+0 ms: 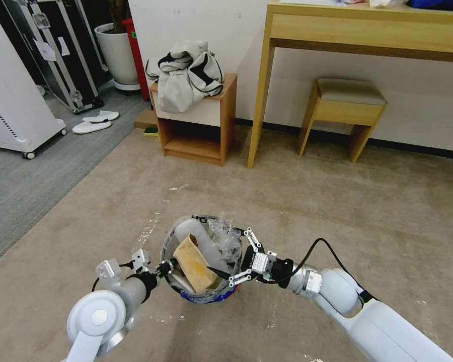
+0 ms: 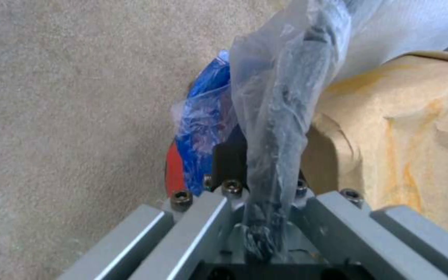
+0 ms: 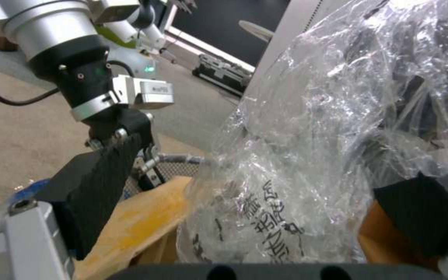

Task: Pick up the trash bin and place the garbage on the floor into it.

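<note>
The trash bin [image 1: 206,295], red with a blue band, hangs just above the carpet in front of me. My left gripper [image 1: 165,267] is shut on its near-left rim, pinching the clear liner [image 2: 281,97] beside the blue band [image 2: 203,116]. Inside the bin stand a brown cardboard scrap [image 1: 194,261], a white slipper [image 1: 196,234] and crumpled clear plastic [image 1: 226,236]. My right gripper [image 1: 226,256] is open over the bin's right side. In the right wrist view its pads [image 3: 99,182] stand wide apart, with lettered plastic [image 3: 307,155] between them and the cardboard [image 3: 141,221] below.
Ahead stand a wooden bedside cabinet [image 1: 194,136] with a grey bag on it, a desk [image 1: 337,30] and a stool [image 1: 345,113]. At the left are grey flooring with white slippers [image 1: 93,121], a planter [image 1: 117,53] and a wheeled white unit [image 1: 15,110]. Open carpet lies to the right.
</note>
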Controlling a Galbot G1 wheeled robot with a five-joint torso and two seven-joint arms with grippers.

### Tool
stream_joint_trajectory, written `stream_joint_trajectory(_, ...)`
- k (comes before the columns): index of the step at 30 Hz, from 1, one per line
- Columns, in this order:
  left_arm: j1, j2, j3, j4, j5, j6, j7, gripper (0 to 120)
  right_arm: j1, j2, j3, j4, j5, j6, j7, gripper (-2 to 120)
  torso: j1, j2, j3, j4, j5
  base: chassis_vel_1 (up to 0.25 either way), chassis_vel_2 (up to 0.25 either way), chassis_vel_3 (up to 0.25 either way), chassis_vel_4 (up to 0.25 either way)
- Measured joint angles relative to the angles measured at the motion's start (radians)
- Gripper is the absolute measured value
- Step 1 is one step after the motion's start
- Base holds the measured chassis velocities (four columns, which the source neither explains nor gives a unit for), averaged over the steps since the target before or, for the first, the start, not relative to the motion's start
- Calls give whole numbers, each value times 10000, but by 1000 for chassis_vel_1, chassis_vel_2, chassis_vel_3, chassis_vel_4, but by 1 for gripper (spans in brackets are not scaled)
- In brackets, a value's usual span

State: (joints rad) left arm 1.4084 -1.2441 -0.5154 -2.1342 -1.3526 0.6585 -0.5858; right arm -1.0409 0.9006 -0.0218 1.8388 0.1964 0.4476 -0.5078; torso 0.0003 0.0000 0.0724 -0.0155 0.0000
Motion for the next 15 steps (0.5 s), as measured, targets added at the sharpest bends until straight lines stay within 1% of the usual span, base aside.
stream_joint_trajectory(10,0,-52,7,58,44,0,47,0,106,-33,65,85,-150,6,-129,100,0,0,0,0,0,0,0,0,0)
stream_joint_trajectory(15,-16,-106,6,66,70,0,70,0,325,-14,116,69,-548,166,-276,100,0,0,0,0,0,0,0,0,0)
